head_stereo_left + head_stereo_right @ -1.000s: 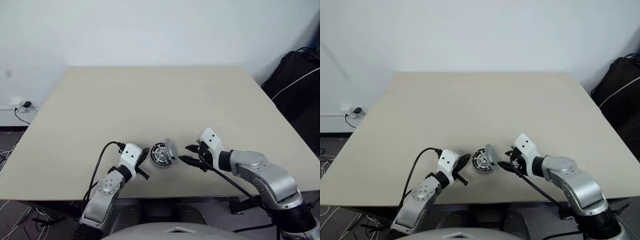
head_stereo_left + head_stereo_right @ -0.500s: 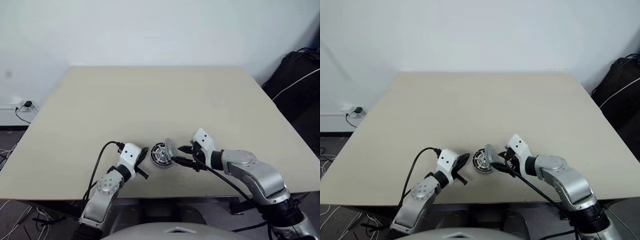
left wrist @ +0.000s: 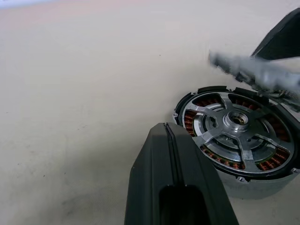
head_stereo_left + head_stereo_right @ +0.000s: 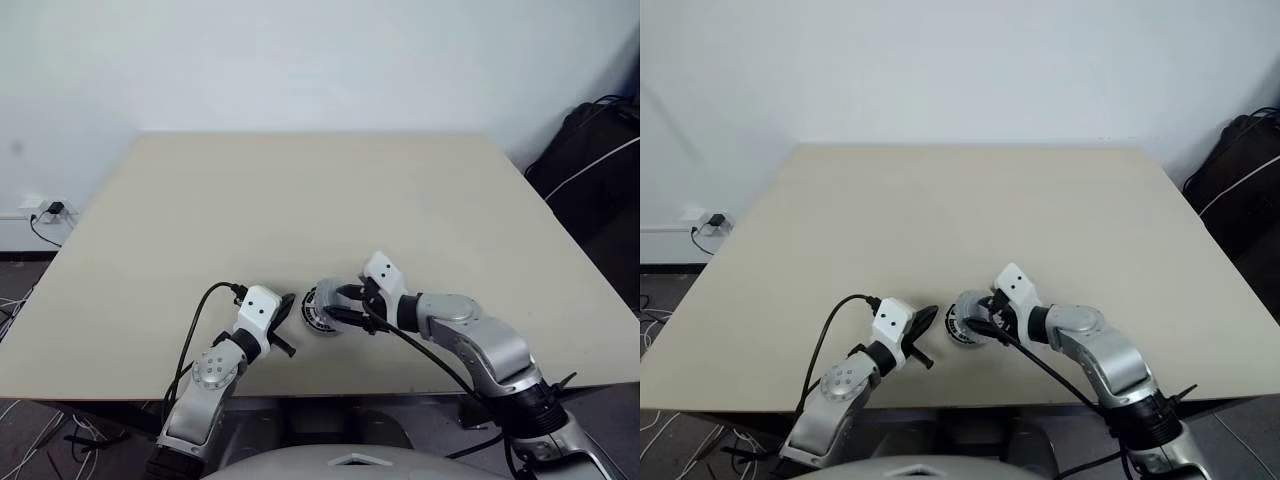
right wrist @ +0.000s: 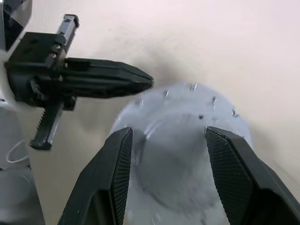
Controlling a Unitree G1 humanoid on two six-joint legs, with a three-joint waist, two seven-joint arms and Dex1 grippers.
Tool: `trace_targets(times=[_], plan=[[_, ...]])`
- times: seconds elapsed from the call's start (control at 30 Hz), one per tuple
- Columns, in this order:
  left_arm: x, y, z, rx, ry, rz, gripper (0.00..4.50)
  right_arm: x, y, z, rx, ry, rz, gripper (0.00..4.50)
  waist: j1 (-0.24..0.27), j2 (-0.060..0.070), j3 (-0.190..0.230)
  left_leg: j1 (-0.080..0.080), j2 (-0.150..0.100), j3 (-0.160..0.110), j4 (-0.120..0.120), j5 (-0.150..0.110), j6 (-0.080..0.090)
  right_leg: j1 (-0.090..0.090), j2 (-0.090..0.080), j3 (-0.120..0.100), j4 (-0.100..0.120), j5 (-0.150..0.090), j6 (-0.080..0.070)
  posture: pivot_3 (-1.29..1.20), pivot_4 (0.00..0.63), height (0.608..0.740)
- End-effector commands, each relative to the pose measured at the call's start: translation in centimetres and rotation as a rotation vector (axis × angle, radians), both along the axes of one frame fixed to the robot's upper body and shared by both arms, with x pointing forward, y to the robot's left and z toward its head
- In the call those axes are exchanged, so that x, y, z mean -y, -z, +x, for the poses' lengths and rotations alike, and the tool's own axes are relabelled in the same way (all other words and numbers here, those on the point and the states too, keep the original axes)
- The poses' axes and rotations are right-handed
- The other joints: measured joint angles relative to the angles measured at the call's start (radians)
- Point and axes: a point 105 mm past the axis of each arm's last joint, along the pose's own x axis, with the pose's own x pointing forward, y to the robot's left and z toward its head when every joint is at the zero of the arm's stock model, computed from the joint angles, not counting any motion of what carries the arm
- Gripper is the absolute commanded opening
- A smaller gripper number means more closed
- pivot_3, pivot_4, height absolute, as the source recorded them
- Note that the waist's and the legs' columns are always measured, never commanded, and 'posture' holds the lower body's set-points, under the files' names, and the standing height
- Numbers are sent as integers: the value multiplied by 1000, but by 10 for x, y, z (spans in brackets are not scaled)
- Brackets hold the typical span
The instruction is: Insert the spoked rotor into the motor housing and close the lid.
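Right jaws astride blurred lid (image 5: 180,154); housing (image 3: 236,136) half-hidden

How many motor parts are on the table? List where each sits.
3. The spoked rotor sits inside the motor housing; the lid tilts over the housing's edge, at the right pincer. Smaller pieces may be hidden.
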Motion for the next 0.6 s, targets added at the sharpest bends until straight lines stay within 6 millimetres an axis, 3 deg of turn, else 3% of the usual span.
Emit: trace_targets(times=[0.03,0.6], plan=[[1,-9,6,46,-5,-13,0,-8,-7,9,45,-17,17,2614,-1,0,0,0,0,0,0,0,0,0,0,0,0,0,0,0,0,740],[-1,-9,3,48,-19,-12,0,-13,11,28,14,3,4,2614,-6,0,0,0,0,0,0,1,-1,0,0,0,0,2,-4,0,0,740]])
